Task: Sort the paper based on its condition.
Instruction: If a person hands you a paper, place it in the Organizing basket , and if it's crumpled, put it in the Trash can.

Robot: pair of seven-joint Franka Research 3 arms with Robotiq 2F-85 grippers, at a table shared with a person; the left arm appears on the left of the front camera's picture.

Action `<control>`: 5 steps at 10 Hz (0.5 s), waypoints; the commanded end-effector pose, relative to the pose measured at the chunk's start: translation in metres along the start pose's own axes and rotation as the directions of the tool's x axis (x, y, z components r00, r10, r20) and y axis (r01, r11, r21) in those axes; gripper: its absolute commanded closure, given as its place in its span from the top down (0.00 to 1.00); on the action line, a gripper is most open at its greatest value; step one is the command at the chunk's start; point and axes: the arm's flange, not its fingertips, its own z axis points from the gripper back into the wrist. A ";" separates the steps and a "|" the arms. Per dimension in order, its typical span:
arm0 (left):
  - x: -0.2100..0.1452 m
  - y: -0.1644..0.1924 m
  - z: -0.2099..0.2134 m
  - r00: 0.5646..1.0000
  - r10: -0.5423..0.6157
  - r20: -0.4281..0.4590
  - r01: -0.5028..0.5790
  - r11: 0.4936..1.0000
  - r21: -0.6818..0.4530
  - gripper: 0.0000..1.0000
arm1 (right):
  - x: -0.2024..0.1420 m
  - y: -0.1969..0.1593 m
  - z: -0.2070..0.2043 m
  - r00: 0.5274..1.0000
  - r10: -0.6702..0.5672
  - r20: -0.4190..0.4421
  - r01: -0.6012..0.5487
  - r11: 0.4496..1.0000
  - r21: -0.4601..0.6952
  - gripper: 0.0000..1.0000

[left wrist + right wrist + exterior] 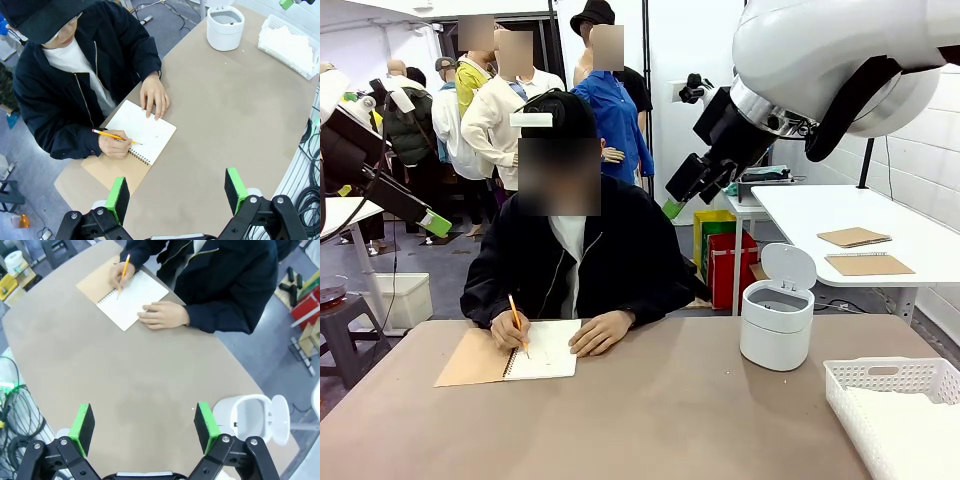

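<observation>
Waiting high above the table, left gripper and right gripper gape wide, empty; the person's hand writes on the notebook page, far left. Sorting likely starts once it's torn loose and offered.

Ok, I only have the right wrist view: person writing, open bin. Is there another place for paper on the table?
Observer: Yes, a white basket stands at the robot's right, beside the bin.
Operator: Anything in it?
Observer: What looks like white paper lies in it.
Operator: And the left gripper?
Observer: The left gripper is open, holding nothing, above the table.
</observation>
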 end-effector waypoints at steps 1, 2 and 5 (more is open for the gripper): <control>0.001 -0.001 0.001 1.000 0.011 -0.002 -0.011 1.000 -0.003 1.00 | 0.000 -0.001 0.000 1.000 -0.009 0.004 0.009 1.000 0.008 1.00; 0.001 -0.001 0.001 1.000 0.011 -0.002 -0.011 1.000 -0.003 1.00 | 0.000 -0.001 0.000 1.000 -0.009 0.004 0.009 1.000 0.008 1.00; 0.001 -0.001 0.001 1.000 0.011 -0.002 -0.011 1.000 -0.003 1.00 | 0.000 -0.001 0.000 1.000 -0.009 0.004 0.009 1.000 0.008 1.00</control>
